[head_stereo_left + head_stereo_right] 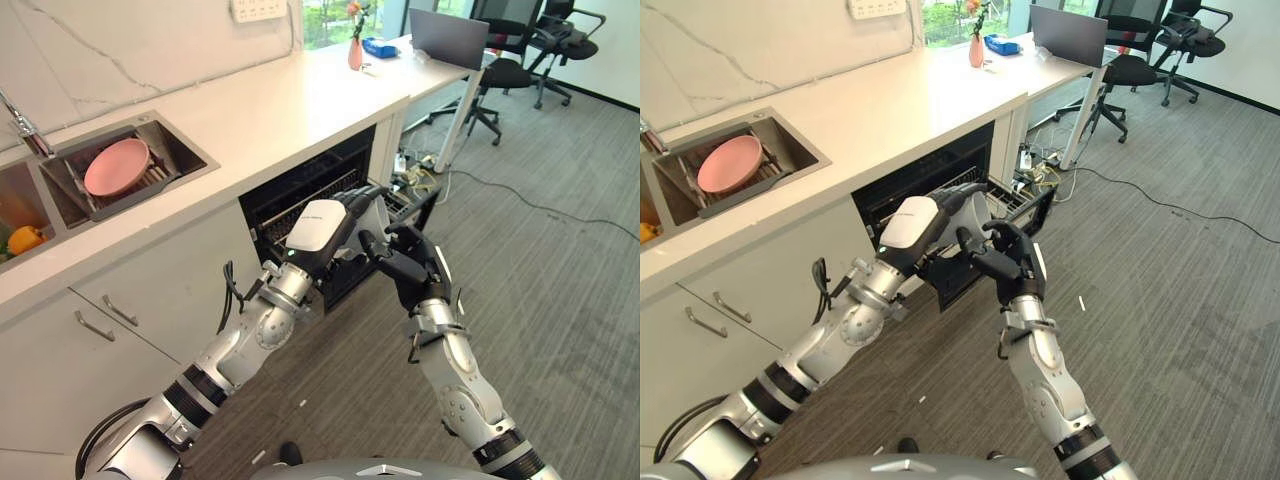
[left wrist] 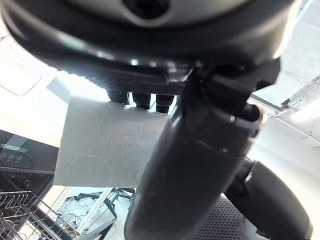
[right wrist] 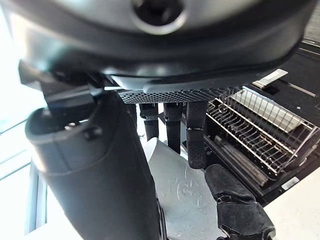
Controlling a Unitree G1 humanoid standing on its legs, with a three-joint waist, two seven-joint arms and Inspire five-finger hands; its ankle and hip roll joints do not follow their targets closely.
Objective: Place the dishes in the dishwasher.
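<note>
While both hands meet before the open dishwasher [image 1: 310, 195], the left hand [image 1: 335, 225] lays nearly straight fingers and the right hand [image 1: 1005, 255] curls its fingers on one white square plate [image 2: 107, 142], above the pulled-out rack [image 3: 260, 125]. A pink plate [image 1: 117, 167] lies in the sink [image 1: 185, 150].

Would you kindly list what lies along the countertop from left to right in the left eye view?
Faucet → pink plate in the sink → pink vase → blue item → laptop.
</note>
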